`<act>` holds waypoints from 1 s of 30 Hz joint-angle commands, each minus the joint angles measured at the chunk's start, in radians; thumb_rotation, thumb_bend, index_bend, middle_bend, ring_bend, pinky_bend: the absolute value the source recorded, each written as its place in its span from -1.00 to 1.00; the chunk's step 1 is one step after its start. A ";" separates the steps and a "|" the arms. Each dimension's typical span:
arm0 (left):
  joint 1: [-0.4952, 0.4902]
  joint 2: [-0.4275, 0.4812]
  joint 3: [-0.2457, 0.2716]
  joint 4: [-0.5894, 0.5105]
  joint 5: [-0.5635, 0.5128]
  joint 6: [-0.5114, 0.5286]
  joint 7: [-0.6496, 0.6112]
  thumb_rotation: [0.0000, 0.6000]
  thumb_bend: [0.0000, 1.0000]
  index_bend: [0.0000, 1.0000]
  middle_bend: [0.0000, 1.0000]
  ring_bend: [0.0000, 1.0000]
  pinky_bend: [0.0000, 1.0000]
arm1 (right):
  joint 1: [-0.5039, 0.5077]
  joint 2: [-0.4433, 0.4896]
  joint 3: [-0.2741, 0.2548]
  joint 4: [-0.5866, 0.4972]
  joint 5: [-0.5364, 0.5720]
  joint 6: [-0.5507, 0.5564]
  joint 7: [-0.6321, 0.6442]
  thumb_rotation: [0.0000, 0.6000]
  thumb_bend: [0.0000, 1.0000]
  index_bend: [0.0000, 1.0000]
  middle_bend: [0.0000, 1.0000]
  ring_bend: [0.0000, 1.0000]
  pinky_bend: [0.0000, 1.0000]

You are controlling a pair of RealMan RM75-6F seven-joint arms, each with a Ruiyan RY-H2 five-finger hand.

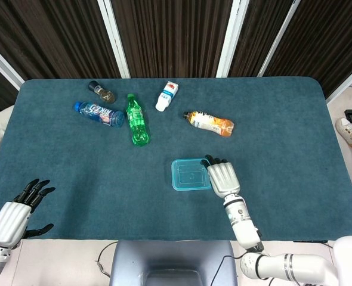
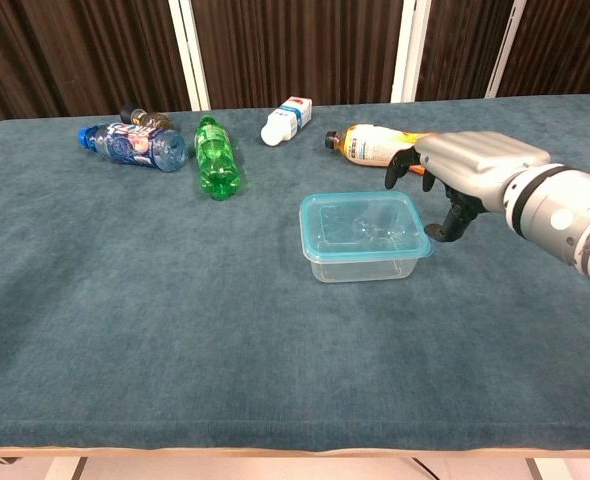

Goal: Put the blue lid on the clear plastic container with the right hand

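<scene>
The clear plastic container [image 2: 363, 262] stands mid-table with the blue lid [image 2: 363, 226] lying on its top; in the head view the lid [image 1: 190, 174] shows as a blue square. My right hand [image 2: 467, 165] hovers palm down just right of the container, fingers spread and holding nothing; its thumb hangs beside the lid's right edge. From the head view the right hand [image 1: 222, 178] sits against the lid's right side. My left hand [image 1: 16, 214] hovers open over the table's near left corner, far from the container.
At the back lie an orange bottle [image 1: 210, 123], a white bottle [image 1: 167, 95], a green bottle [image 1: 136, 119], a blue bottle [image 1: 98, 113] and a small dark jar [image 1: 101, 92]. The orange bottle lies just behind my right hand.
</scene>
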 commanded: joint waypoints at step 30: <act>0.003 0.005 0.001 0.003 0.005 0.010 -0.018 1.00 -0.01 -0.59 -0.78 -0.86 -0.30 | 0.009 -0.017 -0.029 0.089 0.022 -0.086 0.103 1.00 -0.09 -0.20 -0.38 -0.35 -0.05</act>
